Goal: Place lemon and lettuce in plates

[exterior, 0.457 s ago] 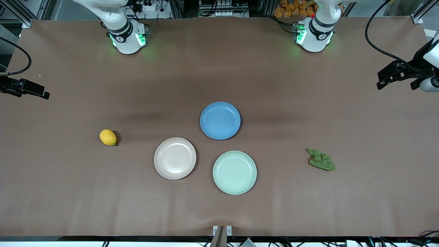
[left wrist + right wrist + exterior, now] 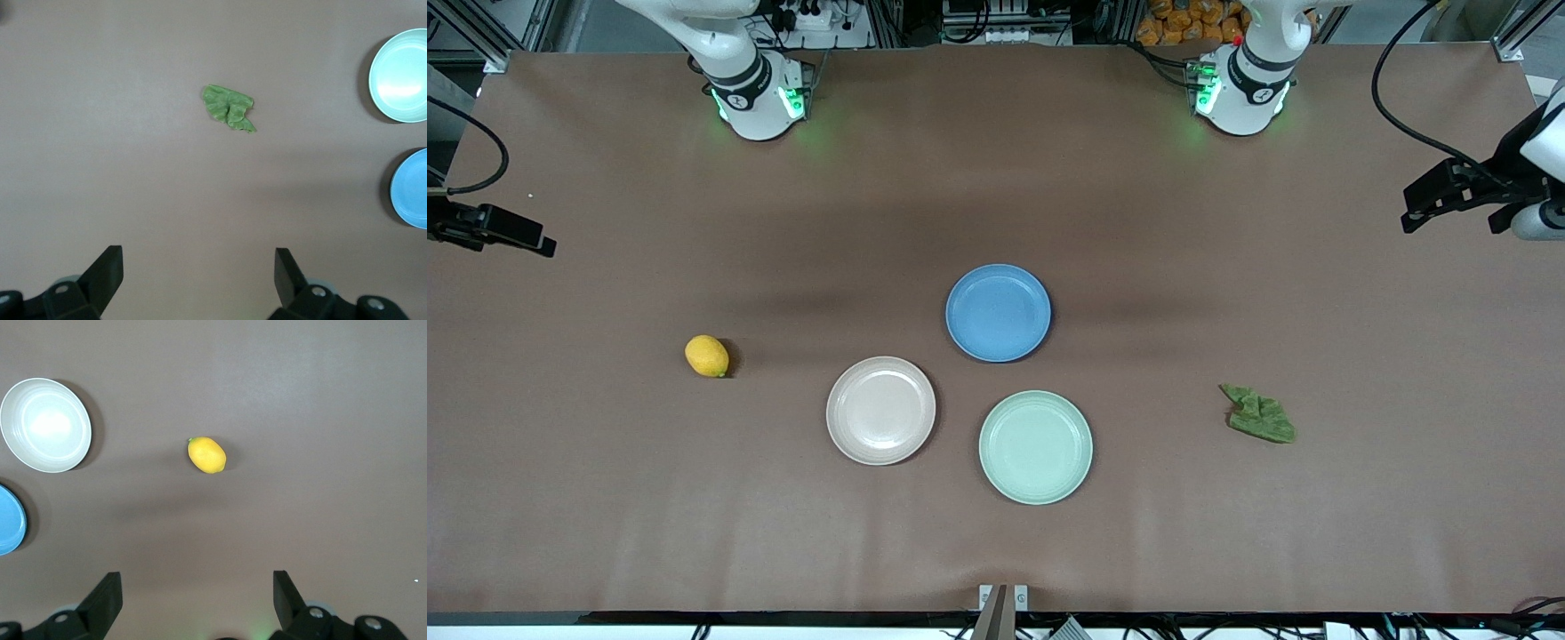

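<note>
Table (image 2: 605,498) first: brown cloth, both arm bases along its top edge. Three plates cluster mid-table: blue plate (image 2: 998,312) nearest the bases, beige-pink plate (image 2: 880,410) and mint plate (image 2: 1035,447) nearer the front camera, all bare. Lettuce (image 2: 1260,415) lies flat on the cloth toward the left arm's end, well apart from the mint plate. Lemon (image 2: 707,356) sits on the cloth toward the right arm's end, near the beige-pink plate but not in it.

Left gripper (image 2: 199,267) hangs high over the table's left-arm end, claw spread wide, holding nothing, lettuce in its wrist view. Right gripper (image 2: 197,590) hangs high over the right-arm end, claw likewise spread and holding nothing, lemon in its wrist view.

Change since half a second ago: almost none, the left arm's hand shifted a hair, lemon, lettuce and plates stayed put. So you're at the very start, neither pick begun; next you'd probably bring each arm down over its own item
</note>
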